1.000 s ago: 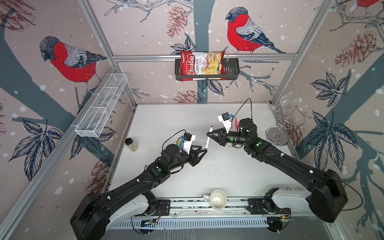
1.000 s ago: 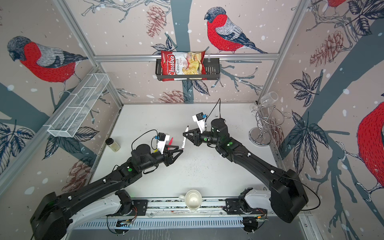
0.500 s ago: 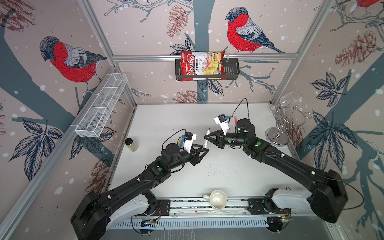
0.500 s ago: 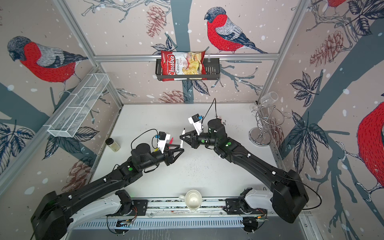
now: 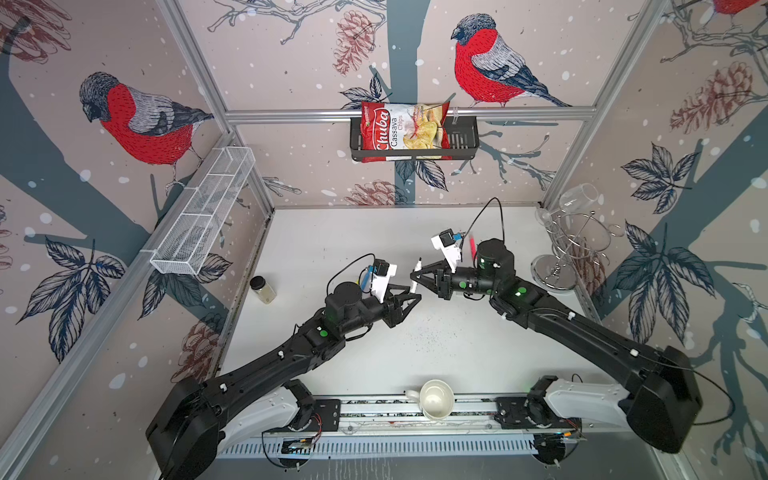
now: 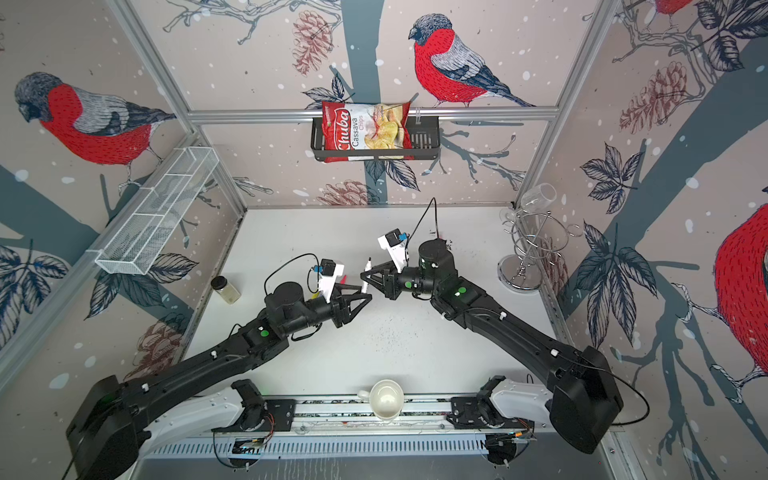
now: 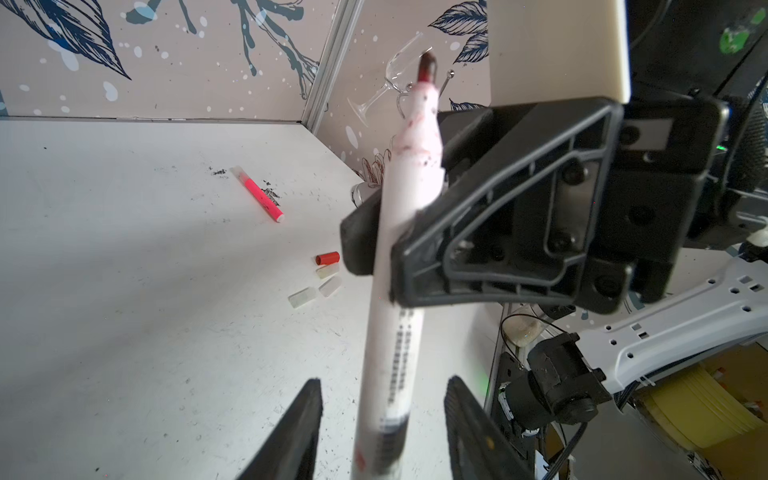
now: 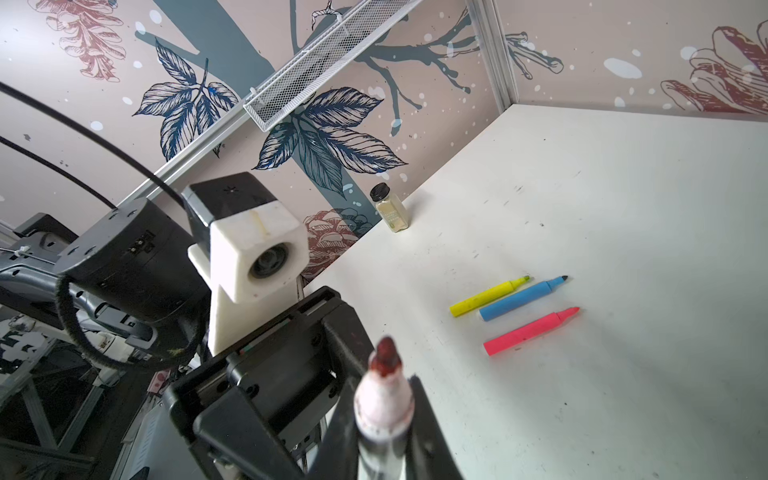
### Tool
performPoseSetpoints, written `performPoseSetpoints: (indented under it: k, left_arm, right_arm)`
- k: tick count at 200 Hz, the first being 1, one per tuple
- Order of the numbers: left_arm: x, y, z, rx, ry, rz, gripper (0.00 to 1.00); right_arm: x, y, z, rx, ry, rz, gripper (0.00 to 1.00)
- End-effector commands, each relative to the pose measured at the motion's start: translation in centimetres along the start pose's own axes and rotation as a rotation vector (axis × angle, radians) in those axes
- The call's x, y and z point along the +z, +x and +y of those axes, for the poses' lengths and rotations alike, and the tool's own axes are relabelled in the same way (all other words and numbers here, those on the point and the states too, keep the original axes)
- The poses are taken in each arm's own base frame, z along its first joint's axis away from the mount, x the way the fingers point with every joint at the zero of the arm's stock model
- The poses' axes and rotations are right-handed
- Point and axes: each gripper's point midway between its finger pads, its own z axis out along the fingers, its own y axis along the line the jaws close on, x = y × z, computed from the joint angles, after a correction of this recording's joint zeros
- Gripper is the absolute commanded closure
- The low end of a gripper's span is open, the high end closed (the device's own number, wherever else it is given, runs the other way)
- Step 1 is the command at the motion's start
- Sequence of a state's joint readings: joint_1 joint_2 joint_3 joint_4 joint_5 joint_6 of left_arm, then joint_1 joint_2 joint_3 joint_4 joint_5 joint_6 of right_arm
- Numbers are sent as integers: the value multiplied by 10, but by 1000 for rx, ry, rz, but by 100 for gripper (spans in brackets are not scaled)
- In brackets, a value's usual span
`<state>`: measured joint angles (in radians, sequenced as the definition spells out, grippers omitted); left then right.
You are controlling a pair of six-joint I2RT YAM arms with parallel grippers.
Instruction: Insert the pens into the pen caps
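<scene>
My right gripper (image 5: 415, 275) (image 8: 383, 390) is shut on a white pen (image 7: 409, 199) (image 8: 384, 409) with a dark red tip, held upright above the table. My left gripper (image 5: 414, 291) (image 7: 384, 380) is open, its jaws standing either side of the pen's lower end with a gap on each side. Yellow (image 8: 490, 296), blue (image 8: 521, 298) and pink (image 8: 530, 331) pens lie side by side on the table. Another pink pen (image 7: 258, 194) lies near the far right. A red pen cap (image 7: 327, 258) and three translucent pen caps (image 7: 302, 297) lie together below the right gripper.
A small jar (image 5: 262, 289) stands by the left wall. A white cup (image 5: 435, 400) sits on the front rail. A wire glass rack (image 5: 569, 245) stands at the right, a mesh basket (image 5: 203, 216) hangs on the left wall, and a chips bag (image 5: 401, 131) sits in the rear rack.
My right gripper has carried the white pen slightly left and closer to my left gripper, so the pen's lower end now sits between the left jaws. The left arm has barely moved.
</scene>
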<state>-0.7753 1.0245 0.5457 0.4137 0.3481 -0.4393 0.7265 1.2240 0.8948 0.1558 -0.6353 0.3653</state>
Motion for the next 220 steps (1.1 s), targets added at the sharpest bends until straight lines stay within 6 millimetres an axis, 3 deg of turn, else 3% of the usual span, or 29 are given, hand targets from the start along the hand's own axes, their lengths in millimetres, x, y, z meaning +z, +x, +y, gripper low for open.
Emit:
performPoseSetpoints:
  k: [1,36,87,108,125,136,157,162,183,203,220]
  left_arm:
    - [2,-10,-7,20,31,-24,51]
    - [4,-9,-5,21,21,-14,54]
    - [4,-8,-7,29,32,-15,93]
    - [0,-10,-7,33,26,-31,100]
    - [-2,-10,-5,35,13,-43,100]
    - [-3,-8,-3,34,8,-45,100]
    - [-3,-4,1,28,-9,-40,100]
    - [-4,-3,2,26,-12,-40,100]
    - [-5,0,4,21,-17,-42,100]
    - [-8,2,7,16,-30,-46,100]
    - [-8,6,9,12,-36,-40,100]
  right_arm:
    - [0,-4,8,-36,-30,-4,91]
    - [-2,-5,14,-49,-38,-5,91]
    - [1,-3,18,-56,-55,5,89]
    - [3,0,21,-55,-71,22,86]
    - [4,1,21,-59,-58,30,84]
    - [3,1,19,-57,-43,28,78]
    - [-2,-3,14,-53,10,9,49]
    - [-4,-5,10,-46,38,4,43]
    - [-22,-16,-17,-14,230,-50,35]
    - [-55,-20,-62,60,471,-113,26]
    - [-90,-10,-109,195,624,-140,21]
